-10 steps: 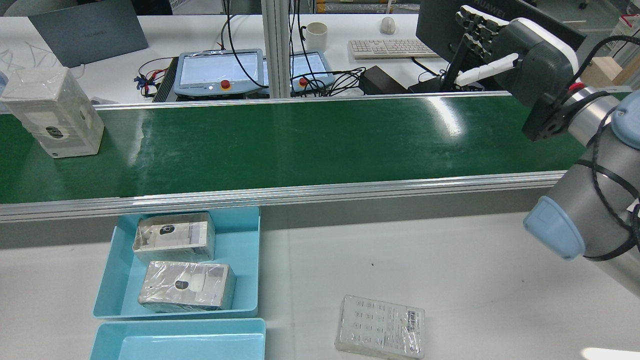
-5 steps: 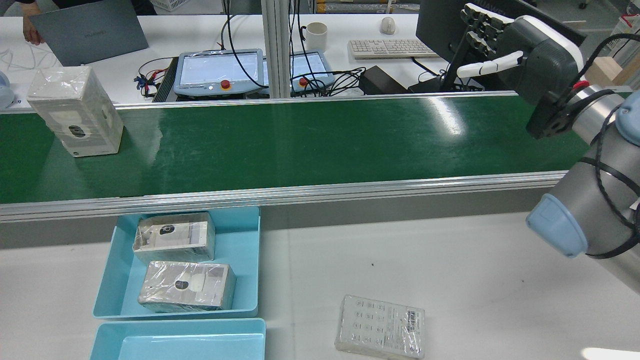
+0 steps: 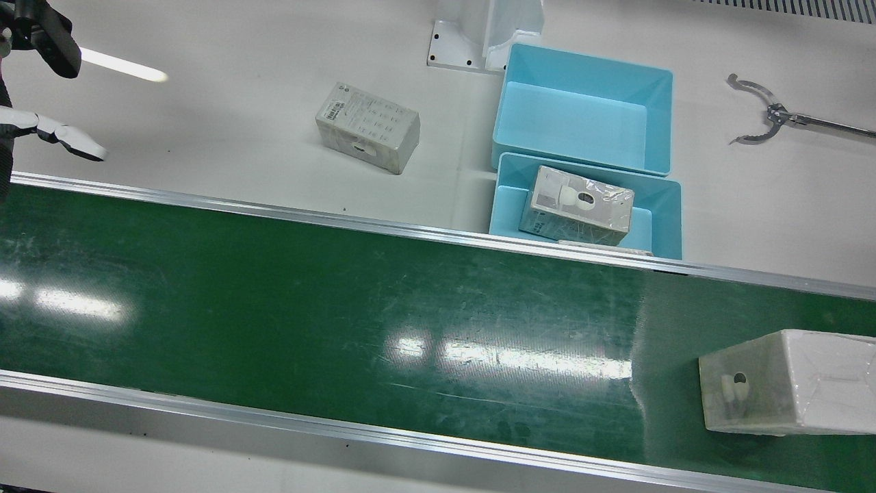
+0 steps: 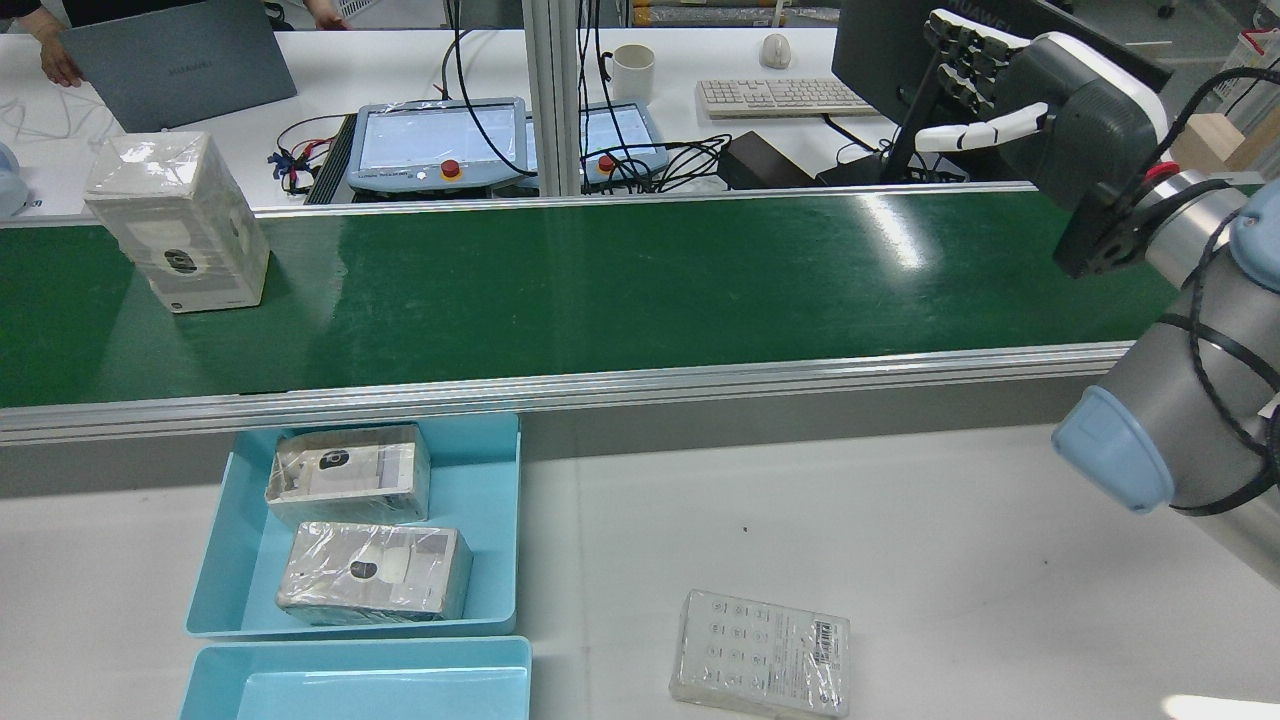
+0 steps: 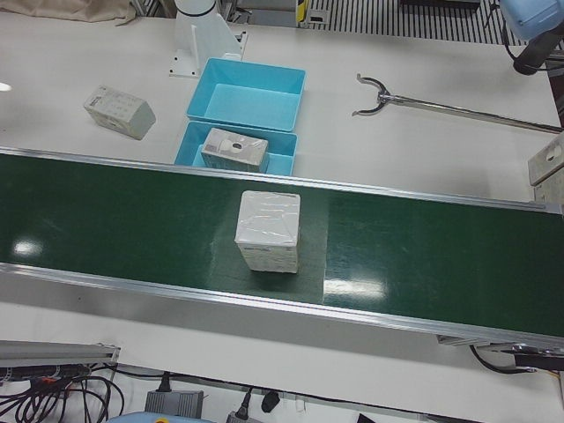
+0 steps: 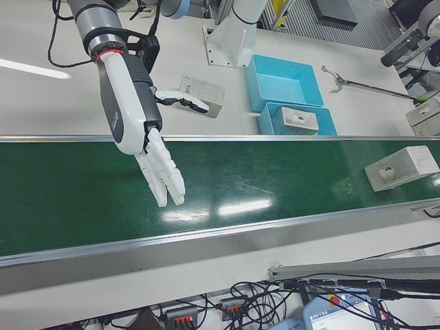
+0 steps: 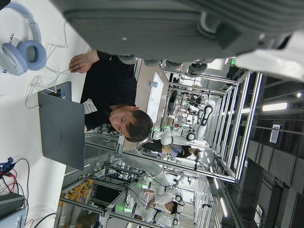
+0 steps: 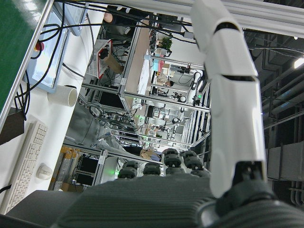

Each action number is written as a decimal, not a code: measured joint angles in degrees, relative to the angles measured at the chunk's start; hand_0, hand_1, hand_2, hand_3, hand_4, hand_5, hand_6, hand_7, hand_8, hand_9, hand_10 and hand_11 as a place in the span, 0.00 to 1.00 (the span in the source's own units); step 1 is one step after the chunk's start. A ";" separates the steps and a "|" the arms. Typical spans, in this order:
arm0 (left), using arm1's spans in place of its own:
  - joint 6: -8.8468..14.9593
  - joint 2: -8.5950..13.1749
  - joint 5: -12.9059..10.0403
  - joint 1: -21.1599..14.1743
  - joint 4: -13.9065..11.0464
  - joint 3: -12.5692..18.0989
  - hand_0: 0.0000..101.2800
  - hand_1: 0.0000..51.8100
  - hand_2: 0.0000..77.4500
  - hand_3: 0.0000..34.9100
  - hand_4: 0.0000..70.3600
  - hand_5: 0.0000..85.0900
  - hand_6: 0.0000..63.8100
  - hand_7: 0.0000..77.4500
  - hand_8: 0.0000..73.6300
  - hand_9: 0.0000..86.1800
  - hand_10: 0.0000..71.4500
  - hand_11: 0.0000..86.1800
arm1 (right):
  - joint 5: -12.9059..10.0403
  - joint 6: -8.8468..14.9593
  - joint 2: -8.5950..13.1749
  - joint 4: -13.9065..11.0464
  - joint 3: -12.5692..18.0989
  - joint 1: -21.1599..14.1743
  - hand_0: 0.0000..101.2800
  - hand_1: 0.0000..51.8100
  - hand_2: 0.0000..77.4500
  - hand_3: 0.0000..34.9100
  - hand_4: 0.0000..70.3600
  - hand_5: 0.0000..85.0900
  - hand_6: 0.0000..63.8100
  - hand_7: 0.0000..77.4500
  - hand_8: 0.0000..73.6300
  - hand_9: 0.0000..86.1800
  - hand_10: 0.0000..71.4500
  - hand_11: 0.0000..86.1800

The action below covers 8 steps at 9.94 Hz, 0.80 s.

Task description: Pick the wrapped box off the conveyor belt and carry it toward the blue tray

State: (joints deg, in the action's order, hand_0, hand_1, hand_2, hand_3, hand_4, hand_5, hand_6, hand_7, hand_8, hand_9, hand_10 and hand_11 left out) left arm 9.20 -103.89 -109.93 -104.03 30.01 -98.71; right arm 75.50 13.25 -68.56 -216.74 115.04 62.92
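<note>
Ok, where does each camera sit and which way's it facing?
Front view: overhead, down on conveyor belt; right hand at left edge.
Rear view: behind arms, facing forward; right hand.
Left-front view: operators' side, on wrapped box; one arm joint.
Right-front view: operators' side; open right hand over belt.
Left hand view: sideways, toward desks; left hand.
Right hand view: likewise; its fingers.
Shared: box, all fixed views.

Right hand raised, fingers spread apart, holding nothing
</note>
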 joint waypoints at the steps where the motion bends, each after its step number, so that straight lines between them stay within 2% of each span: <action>1: 0.00 0.00 0.00 0.00 0.00 0.00 0.00 0.00 0.01 0.00 0.00 0.01 0.00 0.01 0.00 0.00 0.00 0.00 | 0.00 0.12 0.00 0.00 -0.03 0.02 0.49 0.36 0.24 0.00 0.10 0.01 0.00 0.00 0.02 0.02 0.04 0.08; 3: 0.00 0.00 0.00 0.00 0.00 0.00 0.00 0.00 0.01 0.00 0.00 0.01 0.00 0.00 0.00 0.00 0.01 0.00 | 0.00 0.27 0.05 0.00 -0.02 0.02 0.49 0.36 0.24 0.00 0.12 0.01 0.00 0.00 0.02 0.02 0.02 0.07; 8: 0.00 0.00 0.00 0.00 0.00 0.00 0.00 0.00 0.01 0.00 0.00 0.01 0.00 0.00 0.00 0.00 0.01 0.00 | -0.01 0.31 -0.04 -0.16 1.07 1.23 0.49 0.36 0.24 0.00 0.12 0.01 0.00 0.00 0.02 0.02 0.03 0.06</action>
State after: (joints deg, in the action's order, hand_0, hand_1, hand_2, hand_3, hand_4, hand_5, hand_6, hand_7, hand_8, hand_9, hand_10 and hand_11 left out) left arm 9.20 -103.89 -109.93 -104.03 30.01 -98.70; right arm 75.49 13.56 -68.60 -216.90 116.11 64.15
